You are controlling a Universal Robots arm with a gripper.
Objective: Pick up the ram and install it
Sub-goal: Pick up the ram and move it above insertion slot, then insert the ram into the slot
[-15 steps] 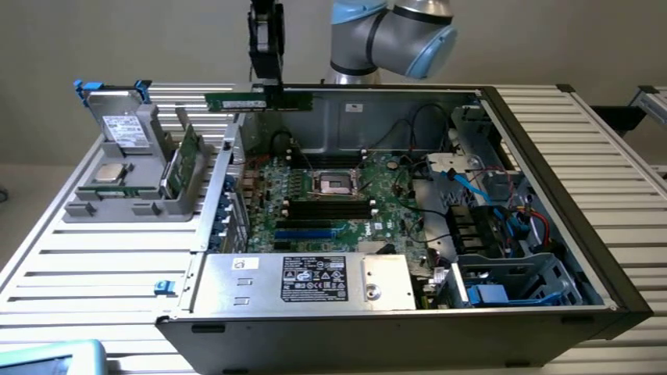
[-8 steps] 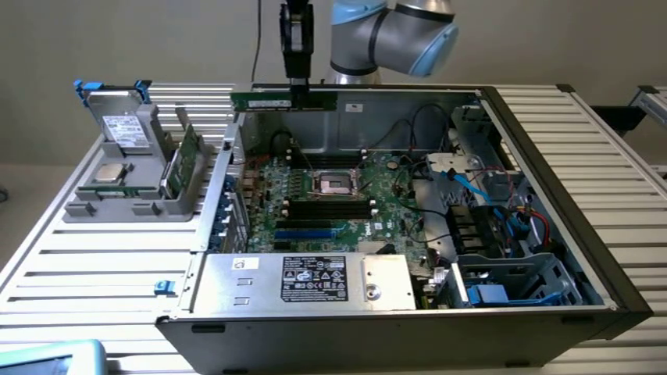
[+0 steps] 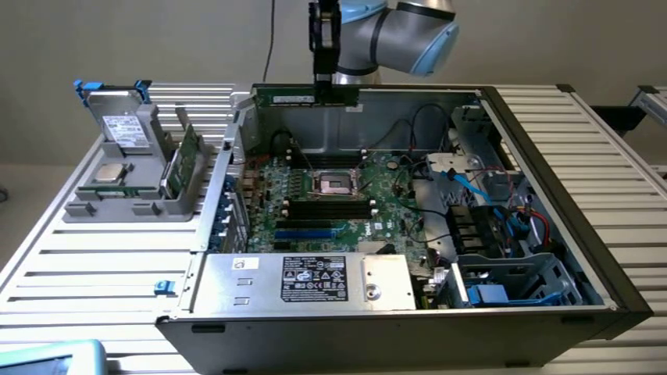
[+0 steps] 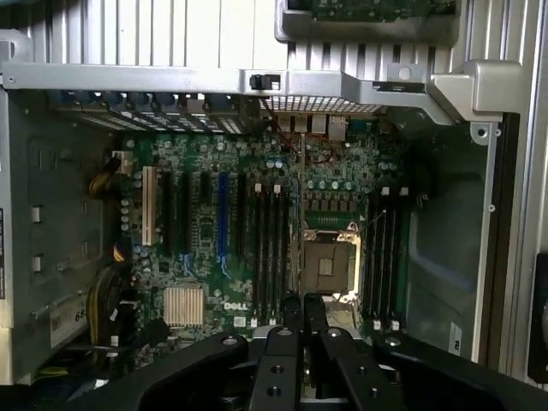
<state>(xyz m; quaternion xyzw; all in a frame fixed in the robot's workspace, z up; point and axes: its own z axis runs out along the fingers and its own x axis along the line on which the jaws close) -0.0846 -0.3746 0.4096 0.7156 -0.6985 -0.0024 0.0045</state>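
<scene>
The ram hangs level in the air just above the far wall of the open computer case, its long edge running across the scene. Most of its length reaches toward the exterior view's left of the pincer. The pincer appears clamped on the stick a little right of its middle. In the wrist view the fingers stand drawn together, with only a thin sliver between them. The step in hand, by this reading, is the carry: the stick is lifted and not yet seated. The memory slots lie lower and nearer, on the motherboard just on the near side of the processor socket, well apart from the ram. They run the same way as the stick. Installing would call for the lower edge to sit square over one slot and be pressed in evenly, clear of the cables close by. A second green board stands in the grey holder on the desk, at the exterior view's left of the case.
</scene>
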